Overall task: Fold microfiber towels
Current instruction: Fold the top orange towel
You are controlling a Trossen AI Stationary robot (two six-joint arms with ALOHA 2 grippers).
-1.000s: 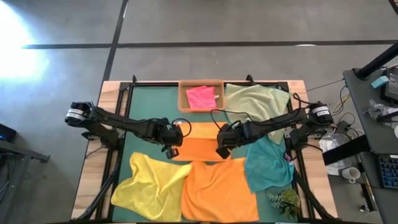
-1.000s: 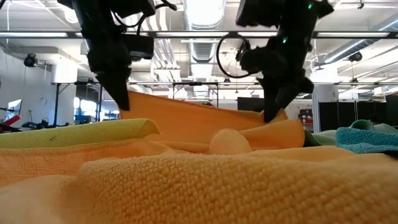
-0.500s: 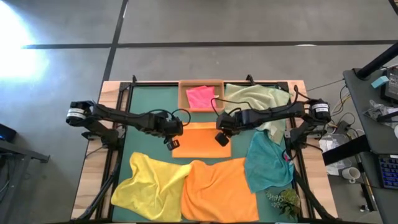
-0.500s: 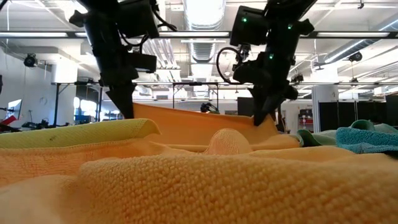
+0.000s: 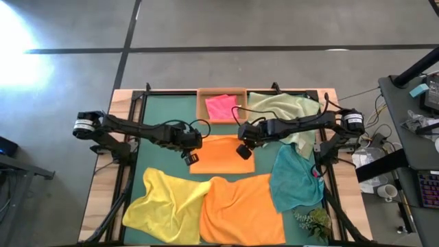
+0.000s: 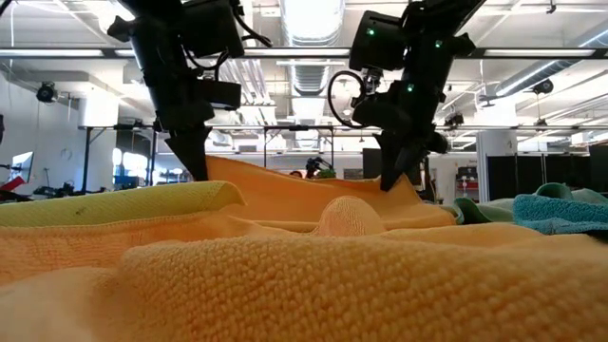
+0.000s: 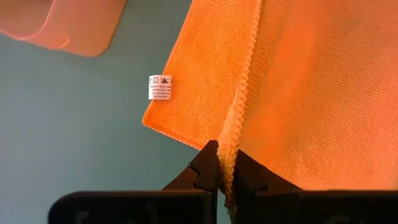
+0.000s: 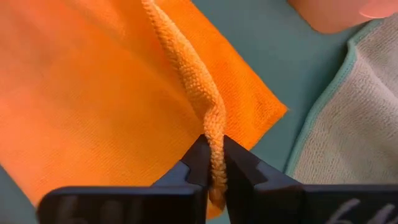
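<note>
A lab hall: ceiling ducts (image 6: pixel 306 71), strip lights (image 6: pixel 309 14), concrete floor (image 5: pixel 206 27), cluttered desk (image 5: pixel 418 137).

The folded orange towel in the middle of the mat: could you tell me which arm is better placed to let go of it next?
Neither clearly: the left gripper and right gripper each pinch an edge of the folded orange towel, at its opposite ends.
</note>
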